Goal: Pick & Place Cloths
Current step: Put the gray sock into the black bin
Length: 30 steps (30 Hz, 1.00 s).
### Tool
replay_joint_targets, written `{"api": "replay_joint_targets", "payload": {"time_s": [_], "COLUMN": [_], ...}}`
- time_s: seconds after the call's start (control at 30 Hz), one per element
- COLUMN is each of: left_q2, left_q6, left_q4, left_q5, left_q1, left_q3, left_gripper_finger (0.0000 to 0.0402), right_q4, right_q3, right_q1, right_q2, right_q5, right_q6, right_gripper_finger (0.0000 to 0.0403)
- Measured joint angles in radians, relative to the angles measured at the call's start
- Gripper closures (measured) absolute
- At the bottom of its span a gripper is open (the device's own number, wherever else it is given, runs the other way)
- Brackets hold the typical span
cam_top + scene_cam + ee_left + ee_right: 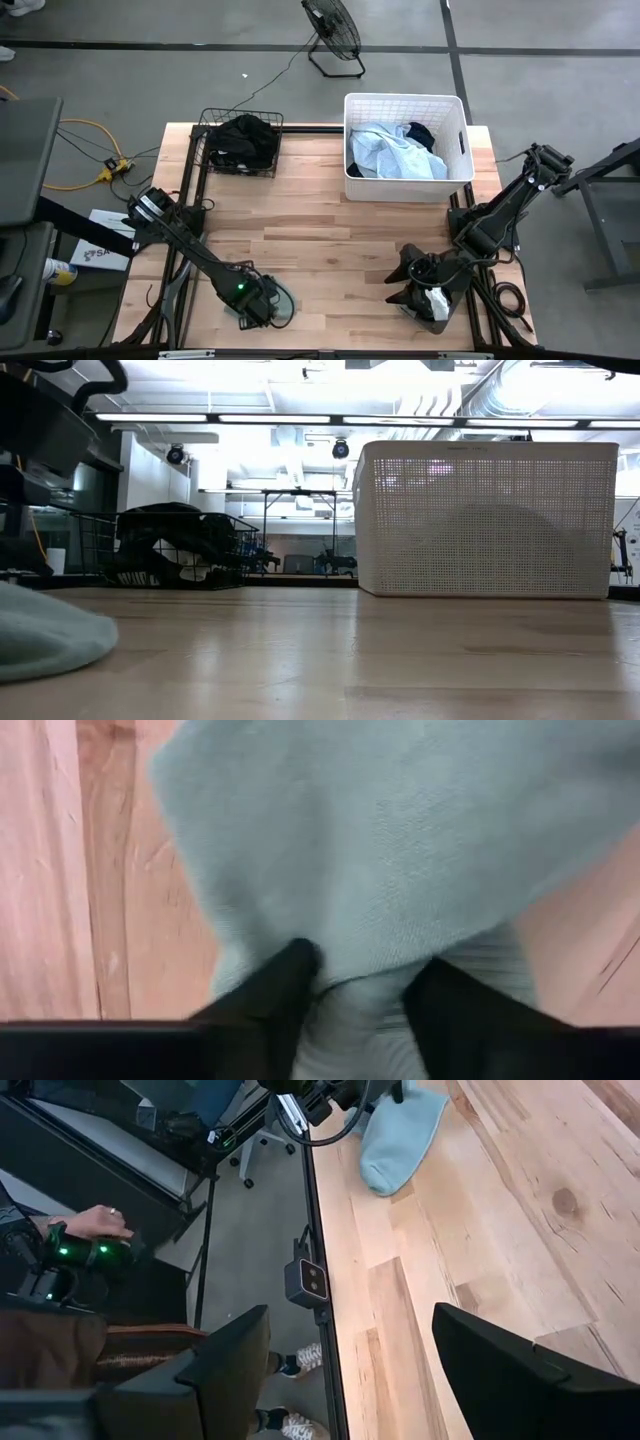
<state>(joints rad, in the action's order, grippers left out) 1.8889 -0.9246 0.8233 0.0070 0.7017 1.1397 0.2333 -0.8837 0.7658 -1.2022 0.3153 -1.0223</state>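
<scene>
A sage green cloth (283, 301) lies on the wood near the table's near edge. It fills the left wrist view (380, 850) and shows at the left of the low view (40, 642). My left gripper (265, 305) (365, 1005) is down on it, closing on a bunch of it. My right gripper (400, 285) (350, 1370) is open and empty, well above the table's near right part. Pale blue and dark cloths (395, 150) lie in the white laundry basket (462, 140). Black cloths (243, 140) fill the black wire basket (205, 150). My left gripper is closing on a bunched fold of the sage green cloth (360, 1015) between its two fingers (285, 985). The fingers come from above, pointing down. The rest of the cloth is spread slack on the table beyond the fingers.
The white laundry basket (485, 520) stands at the far right and the wire basket (170, 550) at the far left. Bare wood (330, 240) lies between them and the grippers. A person's hand (95, 1225) shows off the table's near edge. A fan (332, 30) stands on the floor beyond.
</scene>
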Motion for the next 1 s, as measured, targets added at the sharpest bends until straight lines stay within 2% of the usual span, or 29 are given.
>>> {"api": "replay_joint_targets", "payload": {"time_s": [0.17, 0.2, 0.4, 0.63, 0.83, 1.0], "left_q2": [0.000, 0.000, -0.009, -0.058, -0.064, -0.065], "left_q6": [-0.045, -0.050, -0.049, -0.039, 0.043, 0.130], "left_q4": [-0.017, -0.017, 0.034, 0.127, 0.142, 0.145], "left_q5": [0.016, 0.020, 0.010, -0.164, -0.335, -0.406], "left_q1": [-0.001, -0.001, -0.002, -0.004, -0.002, -0.036], "left_q3": [0.000, 0.000, 0.064, 0.219, 0.378, 0.482], "left_gripper_finger": [0.0369, 0.0381, 0.0391, 0.0392, 0.0392, 0.0392], "right_q4": [0.000, 0.000, 0.000, -0.001, -0.003, -0.031], "right_q3": [0.000, 0.000, 0.000, 0.000, 0.000, 0.000], "right_q1": [0.000, 0.000, 0.000, 0.000, 0.000, 0.000], "right_q2": [0.000, 0.000, 0.000, 0.000, 0.000, 0.000], "right_q5": [0.005, 0.009, 0.027, 0.027, 0.044, 0.075], "right_q6": [-0.001, -0.001, -0.002, 0.004, 0.025, 0.138], "right_gripper_finger": [0.0131, 0.0131, 0.0131, 0.0131, 0.0131, 0.0131]}}
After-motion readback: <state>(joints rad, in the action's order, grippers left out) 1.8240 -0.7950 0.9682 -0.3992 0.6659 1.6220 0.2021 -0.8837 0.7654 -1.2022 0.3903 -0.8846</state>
